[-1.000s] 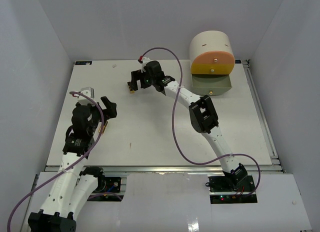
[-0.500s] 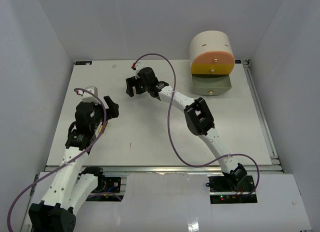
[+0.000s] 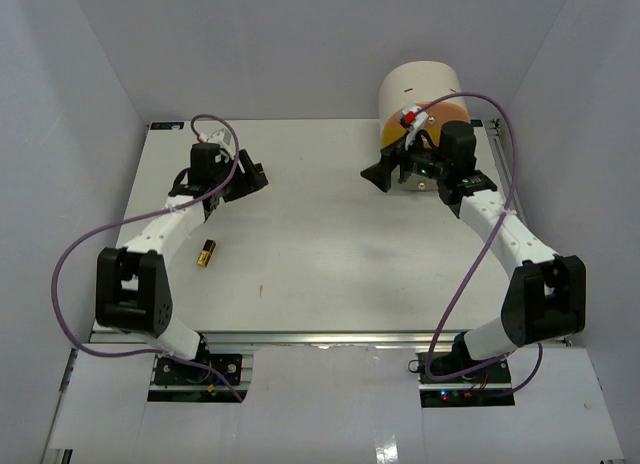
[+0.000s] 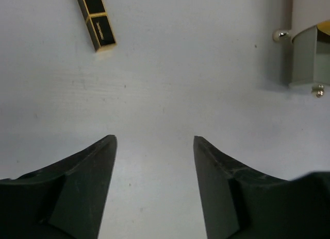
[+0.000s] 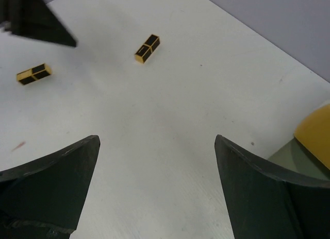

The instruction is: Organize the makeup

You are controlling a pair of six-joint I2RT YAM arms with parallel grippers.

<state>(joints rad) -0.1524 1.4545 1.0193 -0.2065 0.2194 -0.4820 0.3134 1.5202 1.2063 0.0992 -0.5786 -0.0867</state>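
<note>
Lipstick tubes (image 5: 147, 48), two in black and gold, lie flat and apart on the white bench (image 3: 330, 254), while the left fingers (image 4: 82, 187) and the right fingers (image 5: 51, 182) are both spread, pinching nothing.

I see the right gripper (image 5: 156, 141) with its two dark fingers (image 5: 56, 172) spread wide and nothing between them. Beyond them lies the white table (image 5: 170, 105). The first lipstick tube (image 5: 147, 48), black and gold, lies flat toward the far edge. The second lipstick tube (image 5: 33, 74) lies flat at the left, well apart from the first. A dark angular shape (image 5: 31, 17) fills the upper left corner; I cannot identify it. At the right edge are a yellow drawer front (image 5: 315, 131) and a grey-green drawer (image 5: 296, 159) beneath it.
</note>
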